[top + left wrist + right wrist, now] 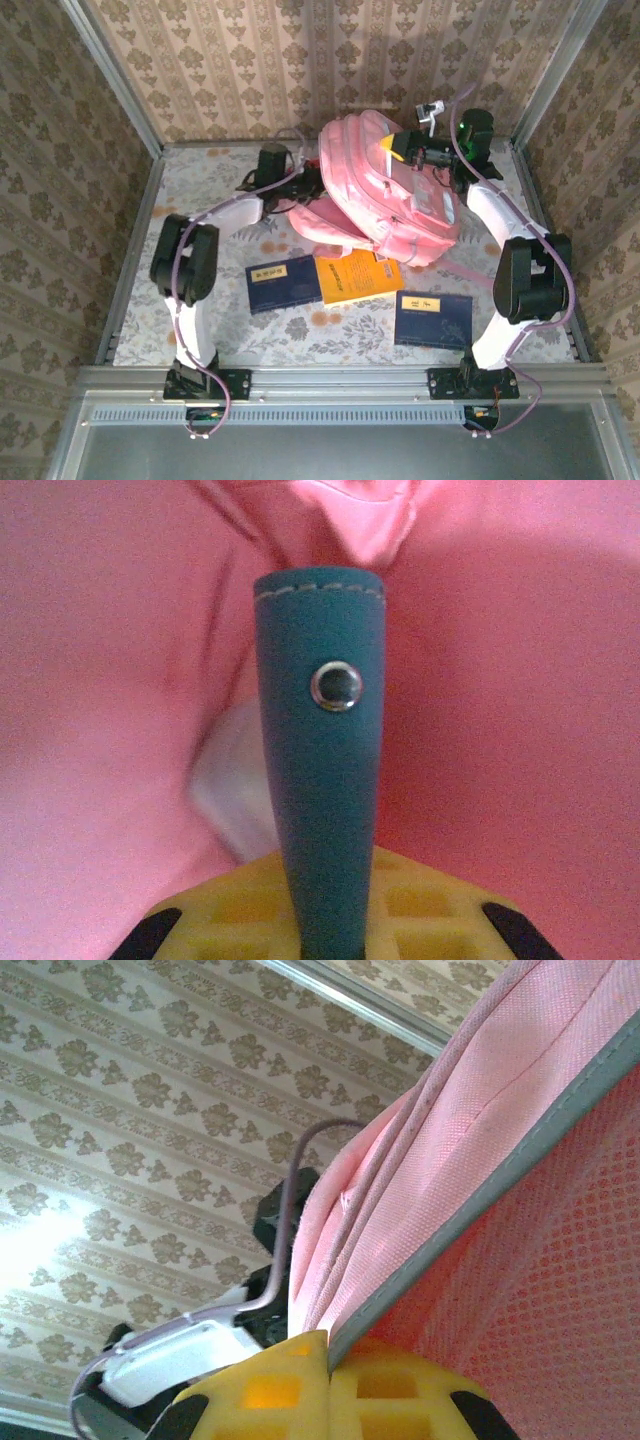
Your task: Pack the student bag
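The student bag (390,190), a large pink backpack, lies at the back middle of the table. My right gripper (388,145) is at its top, and in the right wrist view the yellow fingers (270,1390) are shut on the bag's grey-trimmed pink opening edge (480,1205), holding it up. My left arm (240,210) reaches into the bag's left side. In the left wrist view my left gripper (330,925) is shut on a flat teal case (325,770) with a stitched rim and a metal snap. The case is surrounded by pink bag fabric (510,730).
Three books lie on the table in front of the bag: a dark blue one (283,283), an orange one (360,277) and another dark blue one (432,318). Patterned walls and metal rails (130,250) enclose the table.
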`<state>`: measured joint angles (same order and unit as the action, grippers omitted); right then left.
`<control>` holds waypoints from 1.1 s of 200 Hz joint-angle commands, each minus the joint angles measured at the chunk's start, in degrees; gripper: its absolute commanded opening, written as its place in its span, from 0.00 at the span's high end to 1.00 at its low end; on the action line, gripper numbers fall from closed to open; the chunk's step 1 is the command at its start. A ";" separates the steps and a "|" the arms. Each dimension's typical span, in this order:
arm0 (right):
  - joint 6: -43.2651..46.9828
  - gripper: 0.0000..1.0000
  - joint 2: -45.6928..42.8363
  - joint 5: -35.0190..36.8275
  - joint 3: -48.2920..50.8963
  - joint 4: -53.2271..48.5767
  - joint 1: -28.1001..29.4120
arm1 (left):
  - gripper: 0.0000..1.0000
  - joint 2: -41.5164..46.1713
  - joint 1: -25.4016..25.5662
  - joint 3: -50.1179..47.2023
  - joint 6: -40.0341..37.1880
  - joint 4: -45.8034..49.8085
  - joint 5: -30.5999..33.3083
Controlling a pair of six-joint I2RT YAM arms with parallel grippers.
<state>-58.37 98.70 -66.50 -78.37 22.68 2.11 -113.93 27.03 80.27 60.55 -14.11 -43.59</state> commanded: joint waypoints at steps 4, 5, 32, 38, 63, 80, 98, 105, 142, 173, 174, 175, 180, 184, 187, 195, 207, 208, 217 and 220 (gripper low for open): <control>-1.60 1.00 -4.54 -2.94 -2.39 9.05 -0.26 | 1.00 -7.25 4.29 5.15 10.39 -12.43 -3.38; -1.58 1.00 -4.51 -2.89 -2.35 9.14 -0.26 | 1.00 -7.57 4.45 5.33 10.69 -12.96 -3.40; -1.79 1.00 -4.25 -2.59 -2.49 9.40 -0.26 | 1.00 -13.62 8.59 10.00 14.87 -18.10 -3.87; -1.85 1.00 -4.13 -2.43 -2.65 9.34 -0.26 | 1.00 -14.41 9.50 10.88 14.36 -17.17 -3.66; -2.39 1.00 -3.40 -1.67 -3.13 9.40 -0.35 | 0.98 -16.95 13.03 13.76 10.53 -10.14 -2.39; -2.75 1.00 -3.08 -0.84 -3.03 9.78 -0.43 | 0.88 -19.25 15.07 16.15 9.50 -6.37 -1.77; -3.69 1.00 -2.78 -0.35 -2.58 11.17 -0.44 | 0.69 -21.93 16.57 19.58 9.60 -4.34 -2.32; -3.84 1.00 -2.87 -0.20 -2.42 11.42 -0.51 | 0.57 -22.57 16.90 20.96 9.37 -3.29 -2.59; -3.75 1.00 -3.75 1.03 -1.64 11.93 -1.59 | 0.18 -18.58 16.04 21.52 2.07 5.71 -0.58; -4.46 1.00 -4.24 2.72 -1.00 12.48 -3.22 | 0.06 -12.11 13.58 16.76 -0.93 7.78 0.22; -4.42 1.00 -4.23 2.79 -1.00 12.48 -3.28 | 0.06 -11.85 13.49 16.63 -0.99 7.74 0.20; -4.40 1.00 -4.26 2.83 -0.95 12.48 -3.31 | 0.06 -11.62 13.45 16.52 -1.07 7.71 0.14; -4.42 1.00 -4.25 3.06 -0.78 12.40 -3.62 | 0.05 -10.64 13.11 15.78 -1.37 7.81 -0.07; -4.39 1.00 -4.38 3.27 -0.67 12.38 -3.81 | 0.04 -9.84 12.80 15.26 -1.67 7.99 -0.15; -4.40 1.00 -4.39 3.42 -0.49 12.32 -3.89 | 0.04 -9.32 12.67 14.66 -1.86 8.04 -0.17; -4.23 1.00 -4.40 3.72 -0.26 12.22 -4.29 | 0.02 -7.65 12.27 13.23 -2.51 8.12 -0.26; -4.09 1.00 -4.56 4.09 0.21 12.22 -4.73 | 0.00 -5.43 11.65 11.25 -3.31 8.48 -0.27; -4.10 1.00 -4.52 4.09 0.22 12.22 -4.78 | 0.00 -5.25 11.60 11.10 -3.37 8.48 -0.31; -3.53 1.00 -4.61 4.19 0.46 11.69 -4.91 | 0.00 -3.88 11.23 9.62 -3.70 8.40 -0.33; -3.23 1.00 -4.56 4.26 0.35 11.28 -4.92 | 0.00 -3.50 11.09 9.30 -3.78 8.40 -0.48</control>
<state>-62.41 98.32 -64.82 -77.60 27.70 -1.96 -122.80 38.94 92.33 60.69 -7.53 -44.03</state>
